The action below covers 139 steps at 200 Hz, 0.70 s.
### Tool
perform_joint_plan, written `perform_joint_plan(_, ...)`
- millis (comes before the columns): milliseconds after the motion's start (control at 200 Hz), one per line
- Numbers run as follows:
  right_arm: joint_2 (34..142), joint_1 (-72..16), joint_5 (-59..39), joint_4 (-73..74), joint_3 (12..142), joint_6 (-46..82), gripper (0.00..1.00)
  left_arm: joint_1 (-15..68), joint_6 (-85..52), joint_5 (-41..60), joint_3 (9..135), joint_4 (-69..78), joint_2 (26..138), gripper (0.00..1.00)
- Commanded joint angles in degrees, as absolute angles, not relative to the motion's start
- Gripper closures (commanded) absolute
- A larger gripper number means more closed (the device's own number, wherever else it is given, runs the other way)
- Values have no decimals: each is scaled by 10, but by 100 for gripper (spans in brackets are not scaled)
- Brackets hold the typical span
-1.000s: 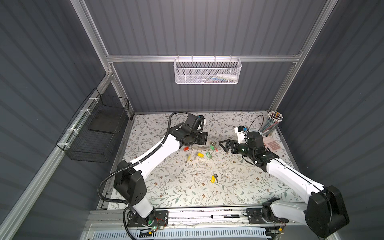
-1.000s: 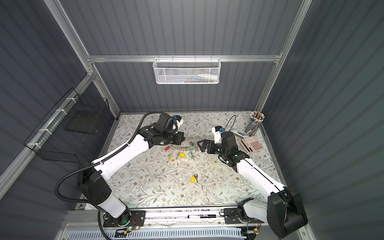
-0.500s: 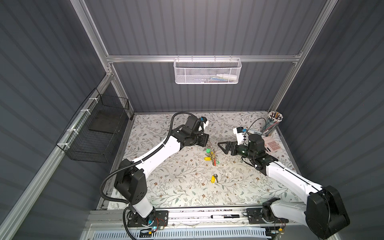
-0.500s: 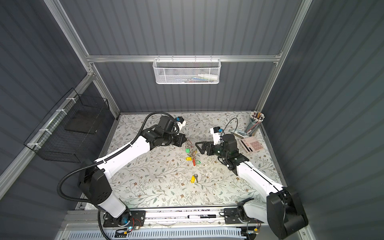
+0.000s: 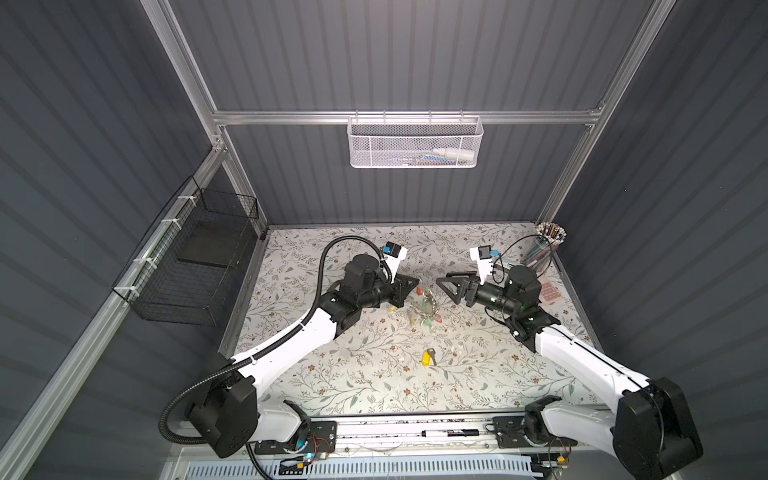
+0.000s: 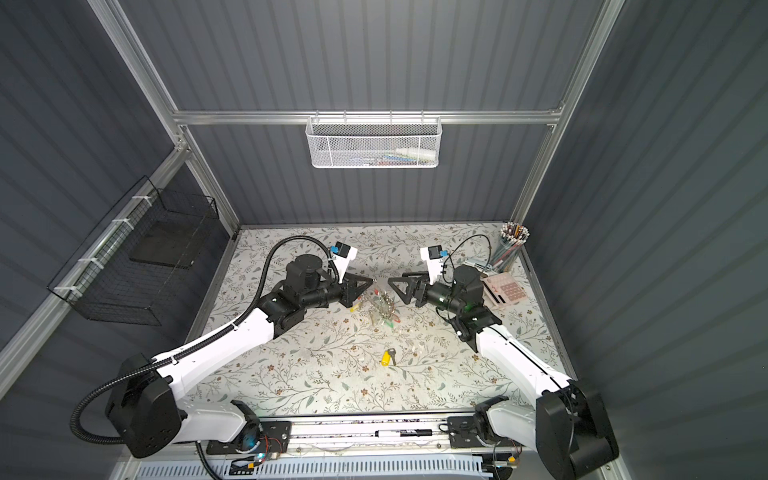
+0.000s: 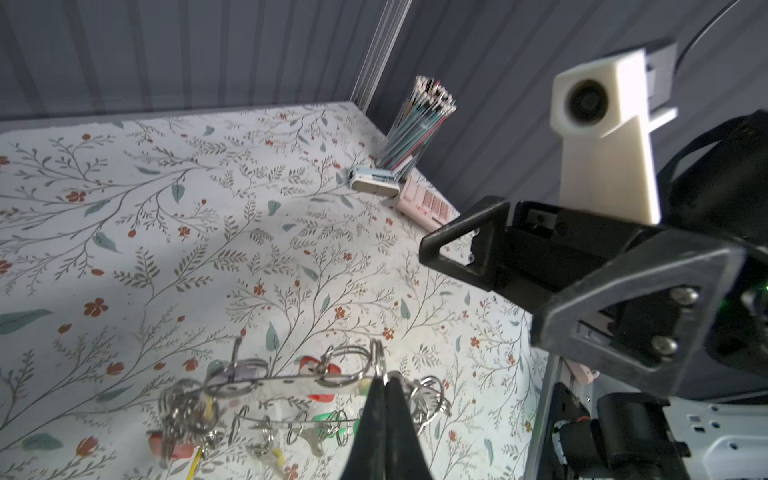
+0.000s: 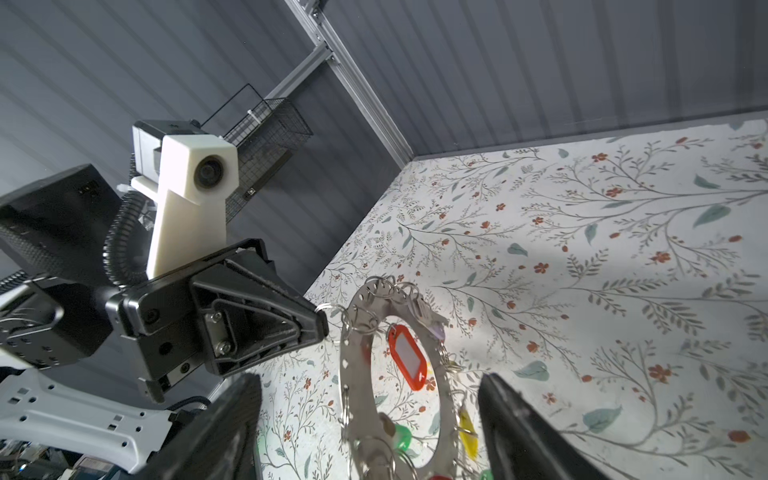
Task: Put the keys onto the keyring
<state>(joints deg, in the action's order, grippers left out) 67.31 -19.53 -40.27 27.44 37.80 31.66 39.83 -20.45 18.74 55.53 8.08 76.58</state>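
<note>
The keyring (image 8: 352, 374), a flat grey hoop hung with small split rings, hangs upright above the table in both top views (image 5: 424, 306) (image 6: 382, 305). My left gripper (image 7: 386, 379) (image 5: 415, 285) is shut on a split ring at its rim. Keys with a red tag (image 8: 409, 361), a green tag (image 8: 401, 436) and a yellow tag (image 8: 467, 428) dangle from it. My right gripper (image 8: 370, 380) (image 5: 443, 281) is open, with its fingers short of the hoop and neither touching it. A loose yellow-tagged key (image 5: 428, 356) (image 6: 389, 356) lies on the table nearer the front.
A pencil cup (image 5: 549, 245) stands in the back right corner, with a pink calculator (image 6: 509, 291) and a small white box (image 7: 373, 180) beside it. A black wire basket (image 5: 195, 257) hangs on the left wall and a white mesh basket (image 5: 415, 143) on the back rail.
My left gripper has kept hold of the keyring and turned it. My right gripper has come up beside it, and its jaws have narrowed a little.
</note>
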Motion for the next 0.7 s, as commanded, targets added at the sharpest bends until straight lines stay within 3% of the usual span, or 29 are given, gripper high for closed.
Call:
perform_joint_plan(0,662,-189,-442,307,401,338,18,400,-230,198,531,209,732,100)
perform_joint_plan(375,648,-187,-471,285,430,333,26,413,-236,218,408,471,699,100)
perform_joint_plan(690,659,-187,-502,291,439,332,42,439,-208,193,363,580,694,100)
